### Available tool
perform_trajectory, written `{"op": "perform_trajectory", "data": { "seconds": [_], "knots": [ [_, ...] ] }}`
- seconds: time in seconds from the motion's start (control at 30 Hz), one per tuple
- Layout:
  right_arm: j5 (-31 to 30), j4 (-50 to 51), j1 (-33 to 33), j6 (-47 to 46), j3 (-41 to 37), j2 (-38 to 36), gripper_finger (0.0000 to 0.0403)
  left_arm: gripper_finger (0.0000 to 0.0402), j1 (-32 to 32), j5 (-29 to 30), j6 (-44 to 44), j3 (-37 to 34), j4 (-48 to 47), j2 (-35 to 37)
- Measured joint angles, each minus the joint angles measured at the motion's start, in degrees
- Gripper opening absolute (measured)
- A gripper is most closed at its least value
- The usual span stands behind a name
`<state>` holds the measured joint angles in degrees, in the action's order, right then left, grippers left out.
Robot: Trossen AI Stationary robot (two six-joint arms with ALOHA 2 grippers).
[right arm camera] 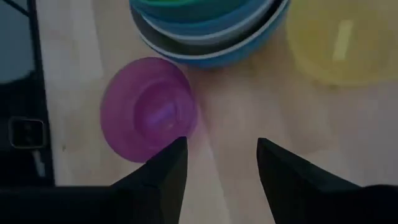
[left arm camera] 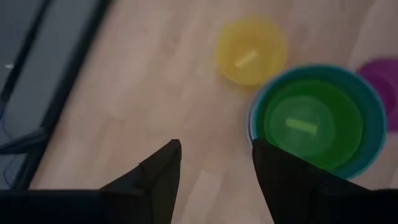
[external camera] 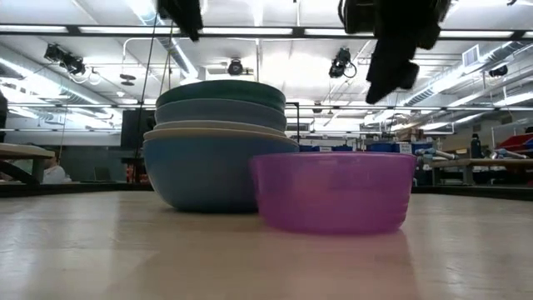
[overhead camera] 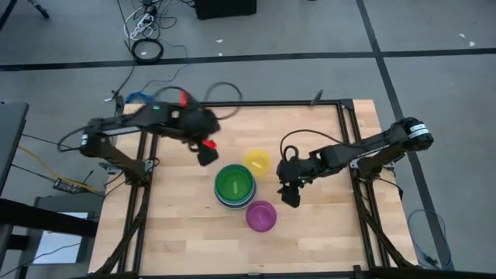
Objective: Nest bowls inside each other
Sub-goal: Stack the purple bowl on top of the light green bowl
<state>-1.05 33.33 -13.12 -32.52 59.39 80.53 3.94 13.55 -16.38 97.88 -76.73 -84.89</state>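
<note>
Bowls (overhead camera: 234,188) nested, green innermost; yellow bowl (overhead camera: 257,162), magenta bowl (overhead camera: 261,216) loose beside

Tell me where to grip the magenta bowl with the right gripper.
Probably pinch the rim of the magenta bowl from above, one finger inside and one outside. It sits upright and open, apart from the stack. The side facing the right gripper is clear, and that gripper is open just above it.

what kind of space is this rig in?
Likely a robotics lab or workshop hall: the low view shows ceiling strip lights and workbenches; cables lie on the grey floor around the wooden table.
</note>
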Motion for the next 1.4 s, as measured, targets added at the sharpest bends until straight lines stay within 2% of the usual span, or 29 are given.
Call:
{"op": "perform_trajectory", "data": {
  "seconds": [0.23,0.47,0.67,0.97,1.1,1.17,1.27,1.4],
  "knots": [
    [1.27,-12.24,-3.56,-10.62,-6.69,-0.02,0.0176,0.0207,-1.56,6.85,-5.10,-0.07,-0.41,8.65],
    [-1.79,-17.35,-6.80,-20.06,-10.92,0.72,0.0176,0.0207,-3.03,10.01,-6.40,-0.14,-0.75,10.80],
    [-0.83,-24.25,-8.93,-22.59,-11.04,7.87,0.0176,0.0207,-3.36,10.39,-6.40,-0.16,-0.79,10.75],
    [1.26,-26.04,-8.70,-24.11,-8.88,16.52,0.0170,0.0207,-4.24,10.37,-6.80,-0.16,-0.84,10.65],
    [3.04,-27.49,-8.42,-24.69,-8.84,19.17,0.0138,0.0207,-5.01,10.36,-6.86,-0.16,-0.87,10.65],
    [3.94,-28.12,-8.17,-24.24,-8.86,19.61,0.0101,0.0207,-5.20,10.38,-7.28,-0.16,-0.81,10.65],
    [4.32,-28.77,-7.68,-21.51,-8.86,18.62,0.0026,0.0207,-5.20,10.39,-7.84,-0.16,-0.93,10.65],
    [5.38,-28.26,-6.61,-18.42,-8.07,14.81,0.0004,0.0207,-5.20,10.39,-7.95,-0.16,-1.07,10.65]
  ]
}}
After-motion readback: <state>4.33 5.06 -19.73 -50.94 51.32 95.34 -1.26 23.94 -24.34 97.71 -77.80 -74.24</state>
